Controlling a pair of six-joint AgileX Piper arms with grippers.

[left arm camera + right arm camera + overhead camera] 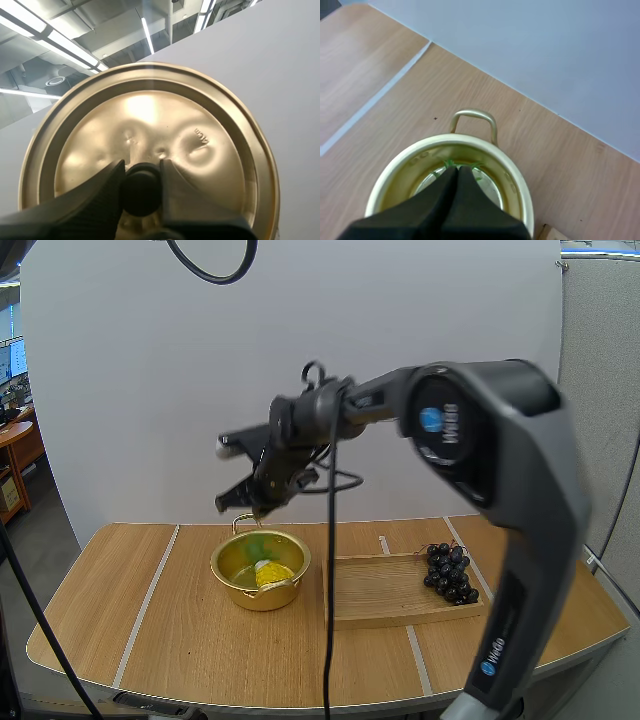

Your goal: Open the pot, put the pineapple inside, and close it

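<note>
A golden pot [224,562] stands uncovered on the wooden table, and the yellow pineapple [272,574] lies inside it. My right gripper [243,502] hovers just above the pot's far rim, shut with nothing in it. In the right wrist view its fingers [451,200] lie together as one dark wedge over the pot [517,180], with the pineapple's green leaves [466,164] just past the tips. My left gripper [141,172] is shut on the black knob [141,192] of the golden lid [150,115], held up in the air.
A wooden tray [385,592] lies right of the pot, with a bunch of dark grapes [448,572] at its right end. White tape strips [148,600] cross the tabletop. One pot handle [474,117] points toward the back wall.
</note>
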